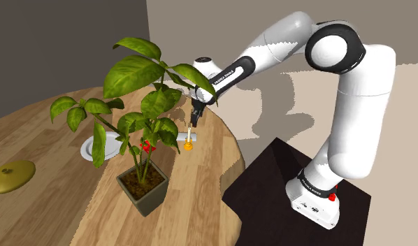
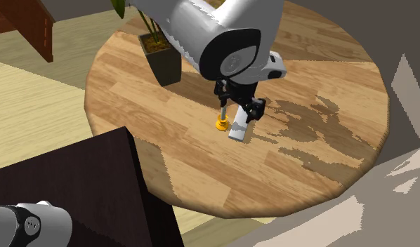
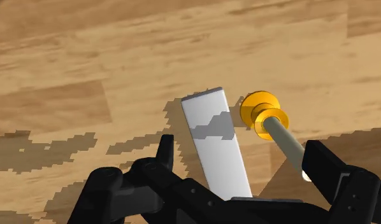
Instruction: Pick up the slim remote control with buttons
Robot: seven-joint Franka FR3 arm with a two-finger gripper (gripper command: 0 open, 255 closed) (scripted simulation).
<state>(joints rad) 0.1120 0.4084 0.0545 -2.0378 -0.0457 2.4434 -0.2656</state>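
Gripper: black 2-finger gripper [image 3: 241,151], spread around slim pale-grey rectangular remote [image 3: 215,140], not touching it
Remote: flat on wooden table [image 3: 87,63], beside candle in orange-gold holder [image 3: 264,113]

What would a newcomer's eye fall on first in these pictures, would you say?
Probably the leafy potted plant on the round wooden table, and the big white arm reaching over it. Next, the black gripper, open over a slim white remote lying beside a candle in an orange-gold holder.
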